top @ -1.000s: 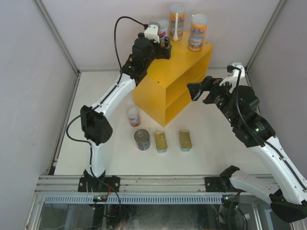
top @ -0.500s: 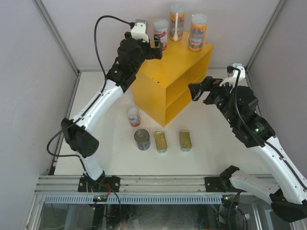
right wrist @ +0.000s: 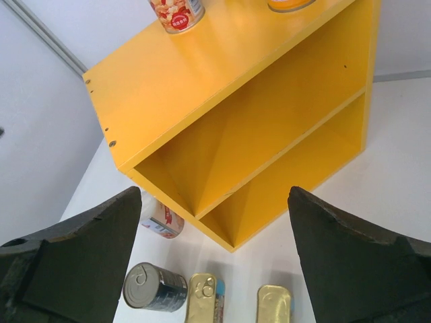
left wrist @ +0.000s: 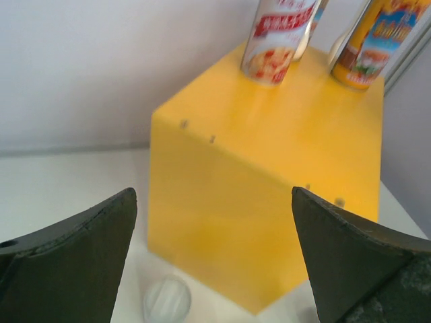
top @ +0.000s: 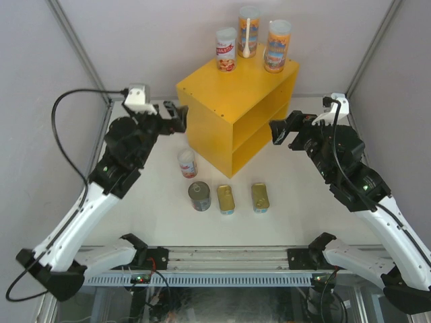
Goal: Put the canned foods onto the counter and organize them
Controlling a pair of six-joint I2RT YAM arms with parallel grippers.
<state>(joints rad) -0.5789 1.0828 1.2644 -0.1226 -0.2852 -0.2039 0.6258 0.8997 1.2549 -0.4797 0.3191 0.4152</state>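
- three tall cans (top: 226, 49) upright atop counter (top: 232, 87);
- fourth tall can (top: 187, 163), round tin (top: 199, 196), two flat tins (top: 226, 199) in front of counter;
- left gripper (top: 176, 116), right gripper (top: 277, 132) flank counter; both spread, empty

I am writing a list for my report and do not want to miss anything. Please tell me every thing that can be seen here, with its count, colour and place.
shelf unit: one, bright yellow, far middle of the table, open side toward the right arm
tall cans: three, white and orange labels, upright on the shelf unit's top
tall can: one, white and red, upright on the table by the shelf unit
round tin: one, dark, on the table
flat tins: two, gold tops, right of the round tin
table: one, white
left fingers: dark, open, empty
right fingers: dark, open, empty
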